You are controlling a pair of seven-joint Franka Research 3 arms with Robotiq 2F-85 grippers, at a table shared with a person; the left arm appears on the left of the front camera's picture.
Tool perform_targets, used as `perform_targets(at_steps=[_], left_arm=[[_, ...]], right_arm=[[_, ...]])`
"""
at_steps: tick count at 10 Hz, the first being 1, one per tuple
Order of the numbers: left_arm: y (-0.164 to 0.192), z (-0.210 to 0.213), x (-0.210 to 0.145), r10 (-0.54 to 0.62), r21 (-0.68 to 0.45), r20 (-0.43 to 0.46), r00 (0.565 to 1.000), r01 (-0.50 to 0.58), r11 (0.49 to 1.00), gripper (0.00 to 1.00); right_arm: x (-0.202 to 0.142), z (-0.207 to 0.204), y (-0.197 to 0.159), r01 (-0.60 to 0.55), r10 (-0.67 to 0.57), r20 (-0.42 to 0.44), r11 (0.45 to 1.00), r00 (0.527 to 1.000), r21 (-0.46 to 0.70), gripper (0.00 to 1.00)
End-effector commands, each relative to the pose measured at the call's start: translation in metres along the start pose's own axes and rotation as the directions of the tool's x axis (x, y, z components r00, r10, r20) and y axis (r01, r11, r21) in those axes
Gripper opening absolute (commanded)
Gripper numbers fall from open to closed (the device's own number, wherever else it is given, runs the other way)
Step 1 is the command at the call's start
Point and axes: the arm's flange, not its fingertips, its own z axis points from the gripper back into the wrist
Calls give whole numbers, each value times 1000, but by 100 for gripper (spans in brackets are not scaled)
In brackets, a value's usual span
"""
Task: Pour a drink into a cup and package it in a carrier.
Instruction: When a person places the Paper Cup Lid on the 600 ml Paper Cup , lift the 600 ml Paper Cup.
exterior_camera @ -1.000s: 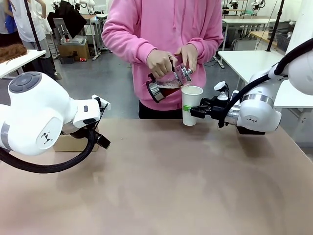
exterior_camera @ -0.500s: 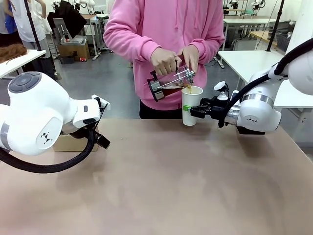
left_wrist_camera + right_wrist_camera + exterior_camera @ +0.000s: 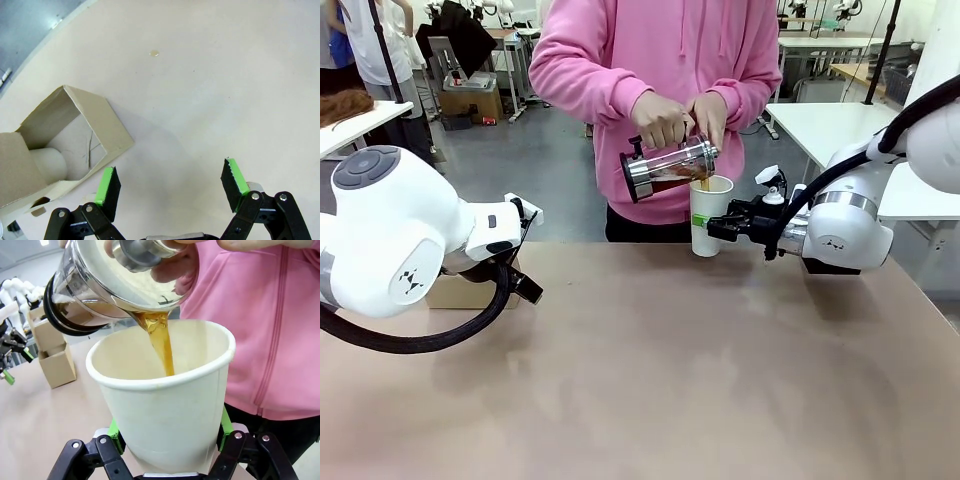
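Note:
A person in a pink hoodie tips a clear glass press jug (image 3: 665, 168) over the tall white paper cup (image 3: 710, 214). Amber drink (image 3: 161, 342) streams from the jug's spout (image 3: 150, 315) into the cup (image 3: 165, 405). My right gripper (image 3: 718, 228) is shut on the cup (image 3: 165, 405), holding it just above the table at the far side. The brown cardboard carrier (image 3: 55, 140) lies on the table at the left, with a white cup (image 3: 49, 163) inside it. My left gripper (image 3: 170, 187) hovers open over the table beside the carrier (image 3: 470, 292).
The tan table (image 3: 670, 380) stretches toward me. A small round spot (image 3: 154, 52) lies on it beyond the left gripper. The carrier (image 3: 52, 352) stands far off in the right wrist view, with the left gripper (image 3: 10, 347) near it. White tables (image 3: 820, 125) stand behind the person.
The person has lifted and tilted the jug further, bringing its spout over the cup's rim; drink now pours into the cup. Both arms have stayed nearly still.

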Motion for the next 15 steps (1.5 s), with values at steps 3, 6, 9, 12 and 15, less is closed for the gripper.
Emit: perform_targets(at_steps=[3,6,9,12,15], left_arm=[[0,0,0,1,-2,1,1000,-1,1000,100],[0,0,0,1,-2,1,1000,-1,1000,100],[0,0,0,1,-2,1,1000,-1,1000,100],[0,0,0,1,-2,1,1000,-1,1000,100],[0,0,0,1,-2,1,1000,-1,1000,100]], right_arm=[[2,-2,2,6,-6,-8,1000,1000,-19,80],[2,-2,2,6,-6,-8,1000,1000,-19,80],[2,-2,2,6,-6,-8,1000,1000,-19,80],[2,-2,2,6,-6,-8,1000,1000,-19,80],[2,-2,2,6,-6,-8,1000,1000,-19,80]])
